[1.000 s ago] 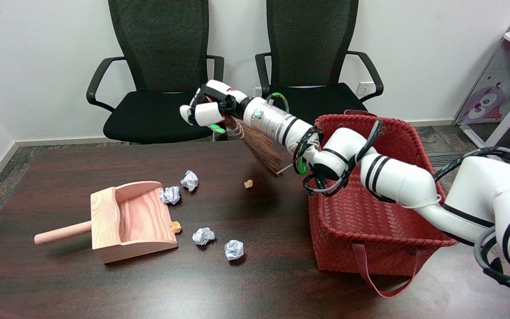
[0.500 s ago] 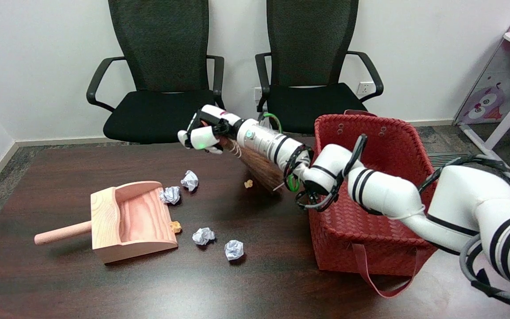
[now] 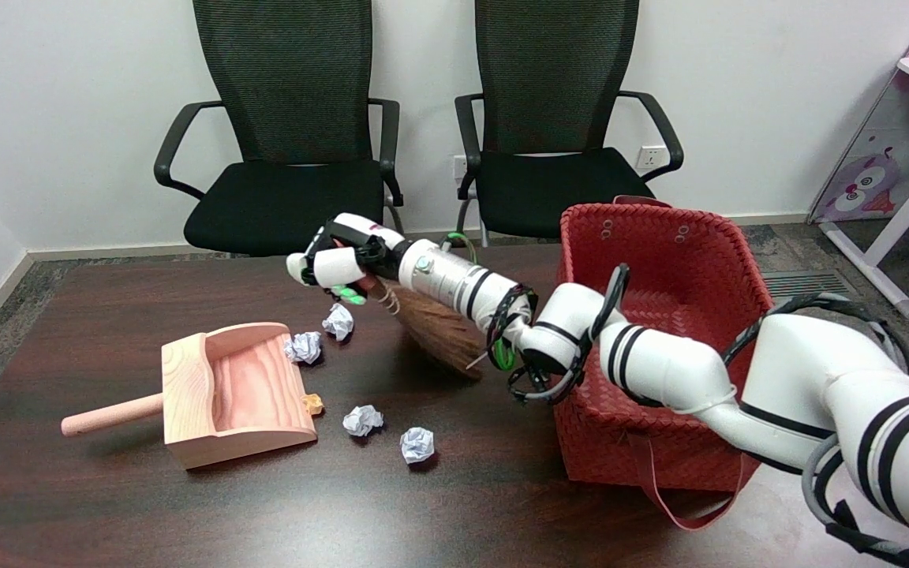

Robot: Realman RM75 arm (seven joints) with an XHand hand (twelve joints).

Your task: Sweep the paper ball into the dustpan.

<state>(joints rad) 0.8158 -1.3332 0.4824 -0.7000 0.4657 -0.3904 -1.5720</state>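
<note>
Right hand (image 3: 338, 264) closed around broom (image 3: 435, 335) handle, bristles trailing beneath the forearm; paper ball (image 3: 338, 321) just below it, dustpan (image 3: 237, 394) to the left.

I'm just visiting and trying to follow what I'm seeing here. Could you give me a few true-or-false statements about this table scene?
1. The robot's right hand holds a small brown bristle broom. True.
2. The light wooden dustpan already holds a paper ball. False: it is empty inside.
3. Four crumpled white paper balls lie on the dark wooden table. True.
4. The red woven basket stands left of the dustpan. False: it stands to its right.
</note>
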